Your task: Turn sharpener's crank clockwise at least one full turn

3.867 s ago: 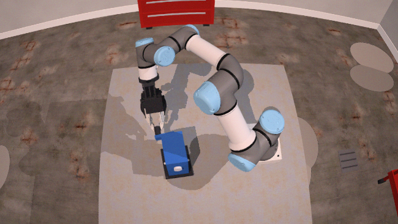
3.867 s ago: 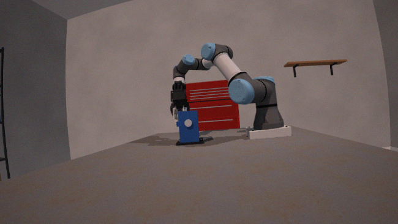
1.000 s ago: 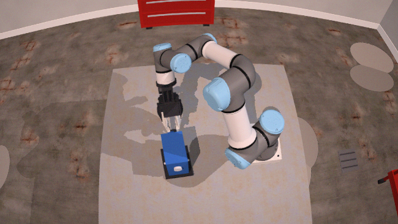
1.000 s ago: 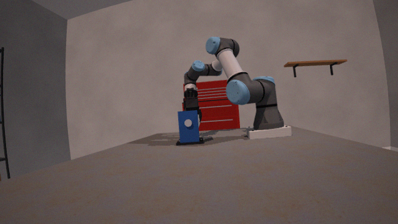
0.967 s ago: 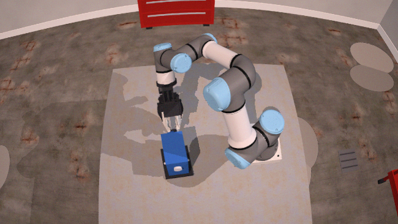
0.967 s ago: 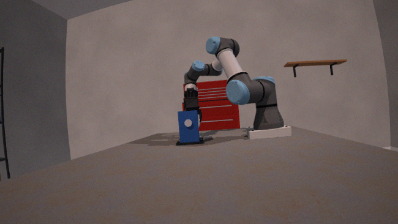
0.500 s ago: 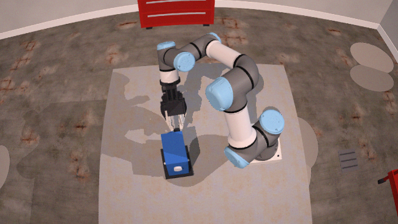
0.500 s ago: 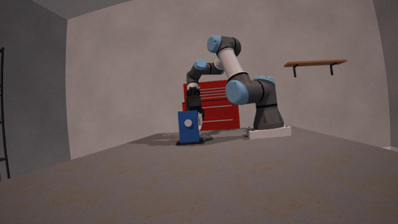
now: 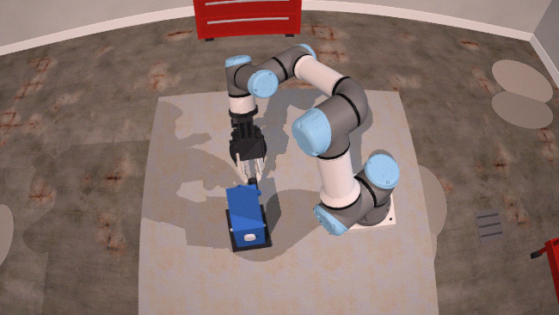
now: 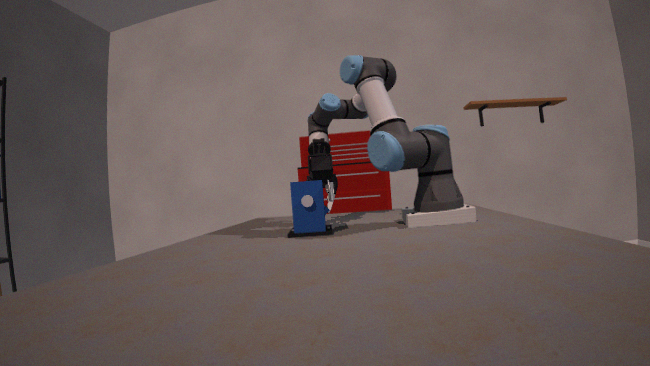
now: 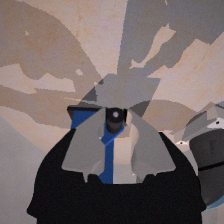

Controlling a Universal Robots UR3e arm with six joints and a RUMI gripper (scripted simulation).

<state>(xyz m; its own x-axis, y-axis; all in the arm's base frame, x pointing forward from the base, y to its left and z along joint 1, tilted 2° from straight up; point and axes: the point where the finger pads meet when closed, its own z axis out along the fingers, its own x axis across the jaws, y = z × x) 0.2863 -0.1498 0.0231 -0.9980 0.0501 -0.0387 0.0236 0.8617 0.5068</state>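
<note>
The blue box-shaped sharpener (image 9: 245, 215) (image 10: 307, 207) stands on a black base on the table, with a white round spot on its near face. Its crank is on the far side, and its blue arm with a dark knob (image 11: 114, 120) shows in the wrist view. My gripper (image 9: 254, 174) (image 10: 329, 197) (image 11: 115, 109) points down behind the sharpener's far end and is shut on the crank's handle. In the wrist view the crank arm (image 11: 107, 152) runs down between the two pale fingers. The crank's hub is hidden behind the fingers.
The arm's white base (image 9: 389, 217) (image 10: 440, 216) is bolted on the table to the right of the sharpener. A red tool chest (image 9: 247, 17) (image 10: 360, 187) stands behind the table. A wooden shelf (image 10: 515, 103) hangs on the wall.
</note>
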